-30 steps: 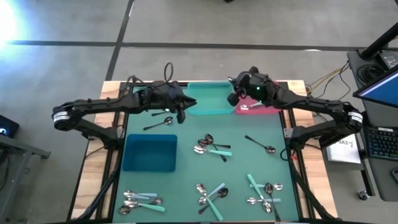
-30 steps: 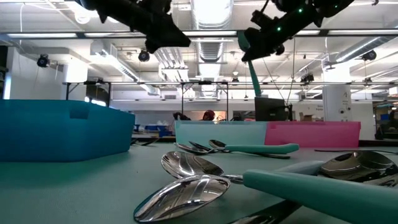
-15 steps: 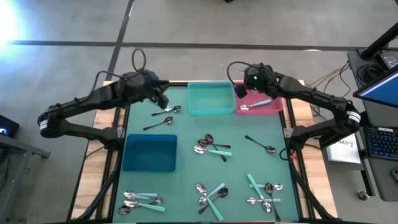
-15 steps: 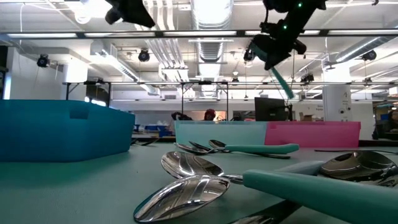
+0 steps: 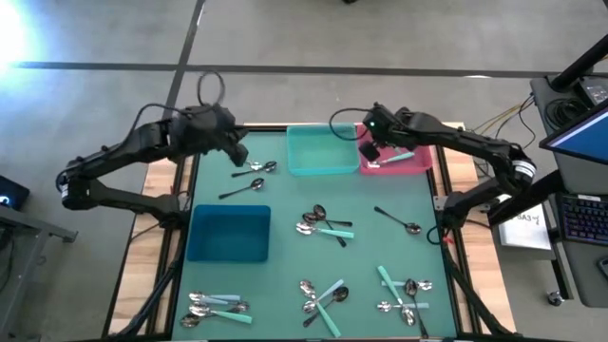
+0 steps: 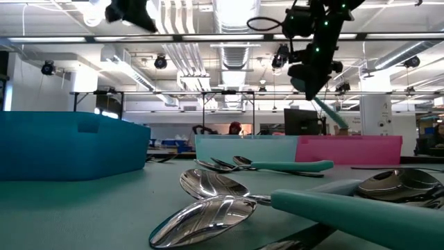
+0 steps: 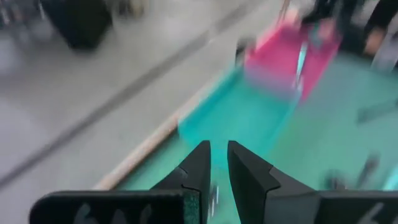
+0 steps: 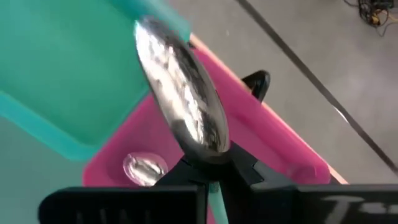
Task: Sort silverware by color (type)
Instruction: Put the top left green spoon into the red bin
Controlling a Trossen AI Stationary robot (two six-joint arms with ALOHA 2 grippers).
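My right gripper (image 5: 372, 149) hovers at the left end of the pink bin (image 5: 421, 170), shut on a spoon with a shiny bowl (image 8: 183, 106) and a mint-teal handle (image 6: 329, 114). One silver spoon (image 8: 144, 168) lies inside the pink bin. My left gripper (image 5: 236, 157) is raised near the table's far left, left of the teal bin (image 5: 323, 172). Its fingers (image 7: 202, 163) stand a narrow gap apart with nothing between them. Three spoons (image 5: 256, 169) lie flat on the mat just beside it. My right gripper pinches the spoon between its two fingers at the neck (image 8: 210, 155), just behind the bowl. The bowl sticks out ahead of the fingertips. The teal handle (image 5: 400, 155) slants down behind the fingers over the pink bin, and the spoon is lifted clear.
A blue bin (image 5: 228, 235) sits at the mat's left middle. Spoon clusters lie at mid-table (image 5: 323, 224), near middle (image 5: 321, 294), near right (image 5: 404, 290) and near left (image 5: 214, 306). A dark spoon (image 5: 399, 220) lies alone at the right. Wooden table edges flank the green mat.
My left gripper has drawn back from the teal bin's left edge toward the table's far left. My right gripper has turned over the pink bin's left end, keeping hold. The spoon's teal handle hung straight down and now slants toward the pink bin.
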